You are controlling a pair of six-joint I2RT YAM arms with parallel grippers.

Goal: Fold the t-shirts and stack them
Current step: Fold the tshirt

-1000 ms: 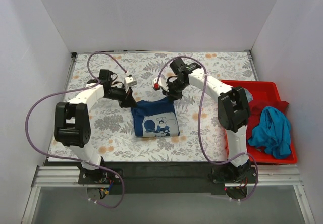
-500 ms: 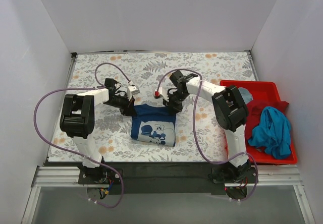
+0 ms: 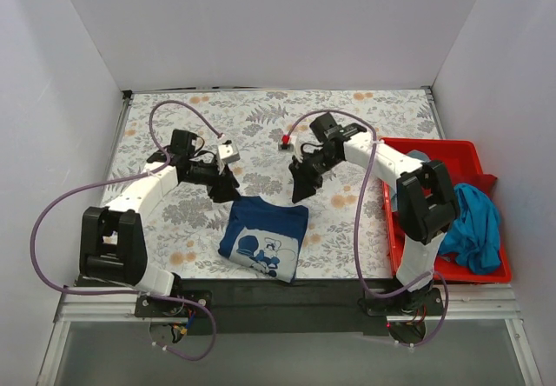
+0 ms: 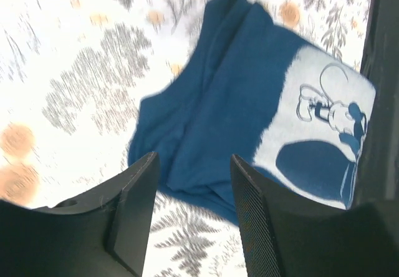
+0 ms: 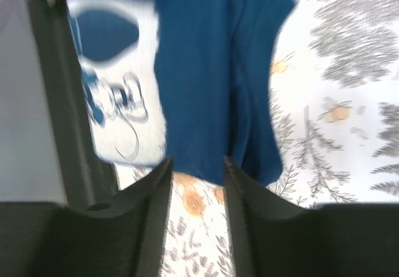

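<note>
the navy t-shirt (image 3: 263, 238) lies folded in a small rectangle, print up, close to the near edge of the bench, about midway along it. my left gripper (image 3: 226, 186) and right gripper (image 3: 301, 185) hover just beyond its 2 far corners, both with fingers spread and holding nothing. i judge the cloth light, limp and easily rumpled, so i'd take it by a folded edge, pinching all layers, never just 1. the teal t-shirt (image 3: 469, 225) sits in the red bin (image 3: 434, 145) at the right edge.
</note>
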